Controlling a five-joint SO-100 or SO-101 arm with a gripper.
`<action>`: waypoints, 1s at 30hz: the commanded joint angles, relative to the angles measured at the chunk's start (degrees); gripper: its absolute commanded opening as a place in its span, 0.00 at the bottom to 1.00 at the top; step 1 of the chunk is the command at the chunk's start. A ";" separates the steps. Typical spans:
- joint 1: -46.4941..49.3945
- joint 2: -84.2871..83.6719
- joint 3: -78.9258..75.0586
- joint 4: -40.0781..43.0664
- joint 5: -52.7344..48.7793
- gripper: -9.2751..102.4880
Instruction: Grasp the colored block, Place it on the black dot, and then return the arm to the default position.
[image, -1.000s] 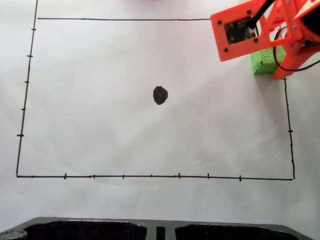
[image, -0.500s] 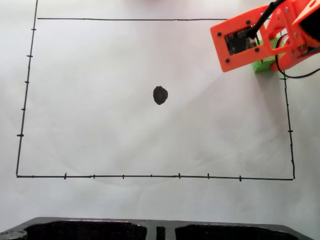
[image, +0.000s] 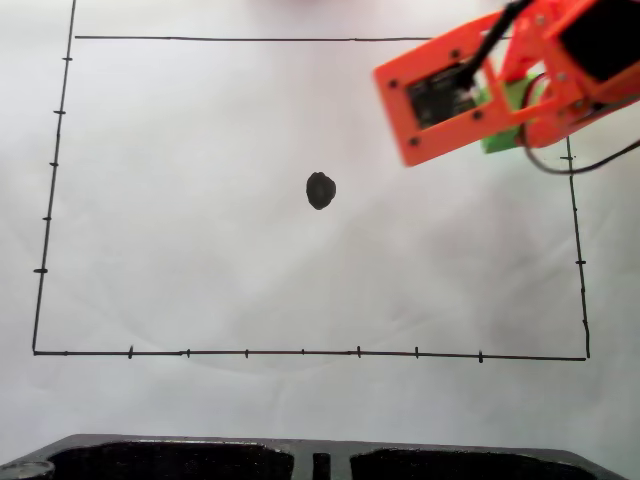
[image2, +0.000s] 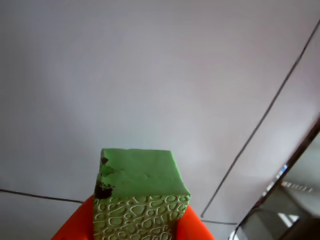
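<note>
Up close, in the wrist view, the gripper (image2: 134, 232) was clamped on the block (image2: 137, 197), orange fingers (image2: 75, 227) pressing both sides, paper (image2: 150, 75) well below, so the block looked lifted for carrying. In the fixed view the arm (image: 500, 80) held the block (image: 505, 125) near the upper-right border line (image: 575, 220), well apart from the dot (image: 320, 190); placing not yet done.

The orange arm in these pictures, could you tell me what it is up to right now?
The orange arm holds a green cube in its gripper, lifted above the white paper at the upper right of the fixed view. The black dot in the middle of the drawn rectangle is bare, so the placing is not yet done.
</note>
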 joint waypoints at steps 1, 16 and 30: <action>6.33 4.31 -1.41 1.23 -5.45 0.16; 26.02 4.83 2.90 2.72 -27.86 0.15; 33.49 2.72 8.35 -5.45 -29.62 0.16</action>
